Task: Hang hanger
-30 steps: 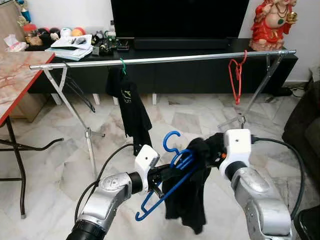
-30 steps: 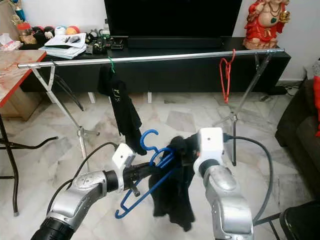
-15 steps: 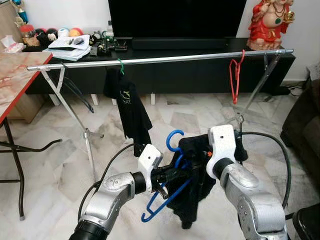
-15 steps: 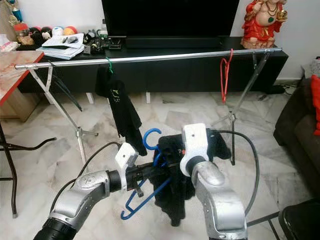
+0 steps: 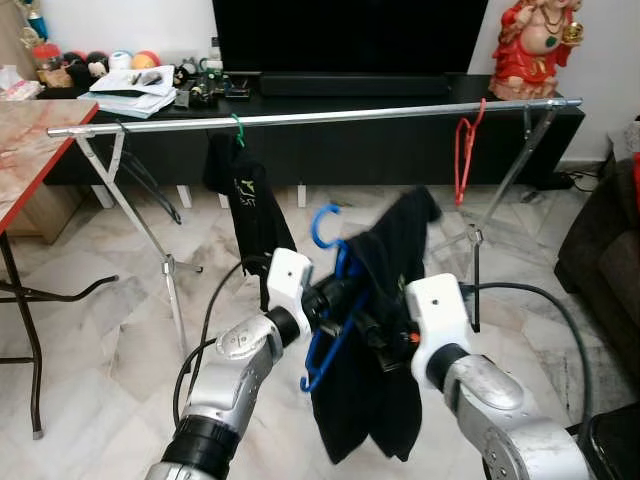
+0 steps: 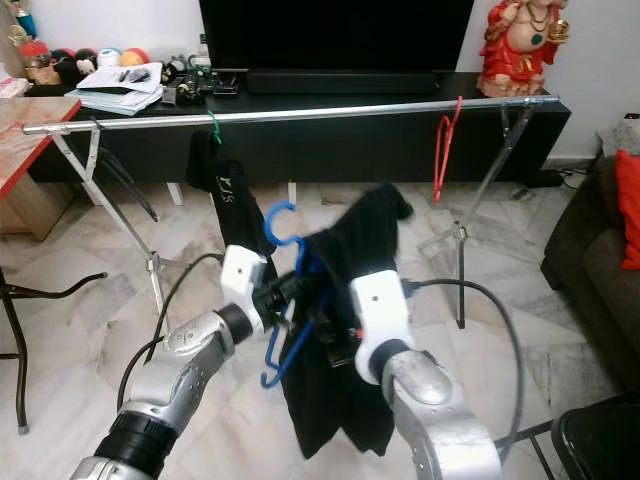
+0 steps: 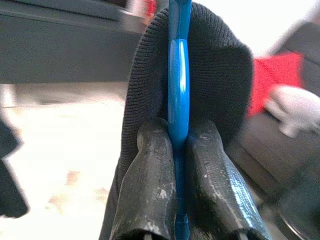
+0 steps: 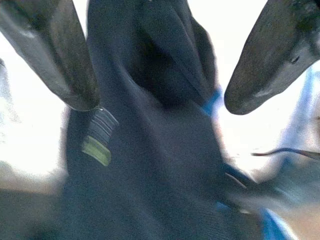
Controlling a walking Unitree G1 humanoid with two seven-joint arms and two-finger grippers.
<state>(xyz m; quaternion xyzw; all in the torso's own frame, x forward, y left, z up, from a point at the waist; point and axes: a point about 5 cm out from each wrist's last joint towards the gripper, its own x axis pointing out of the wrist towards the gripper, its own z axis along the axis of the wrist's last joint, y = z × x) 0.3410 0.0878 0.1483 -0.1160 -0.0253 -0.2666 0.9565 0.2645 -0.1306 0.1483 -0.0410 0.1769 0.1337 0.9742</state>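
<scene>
Blue hanger (image 5: 330,300) up in front of the chest, well short of the silver rail (image 5: 310,117) and lower than it, hook (image 5: 322,222) pointing up toward the rail's middle stretch. Clamped by the left gripper (image 7: 178,135), both black fingers (image 7: 150,165) pressed tight against the blue bar from either side. Draped over that hanger, a black garment (image 5: 375,340), one end flung up toward the rail, the rest hanging low beneath the grippers. Right gripper (image 8: 165,65) just beside the garment, fingers (image 8: 55,55) spread wide with dark cloth between them, clamping nothing. On the rail itself: a second black garment (image 5: 245,195) on a green hook (image 5: 240,127) left of the middle, and a bare red hanger (image 5: 466,150) toward the right end. Behind the rail, a long black TV cabinet (image 5: 400,145) with a dark screen (image 5: 350,35) and a red statue (image 5: 530,45) past the rail's right end. Left of the rail, a red-edged table (image 5: 30,150). Under the rail, pale marble floor (image 5: 110,330).
</scene>
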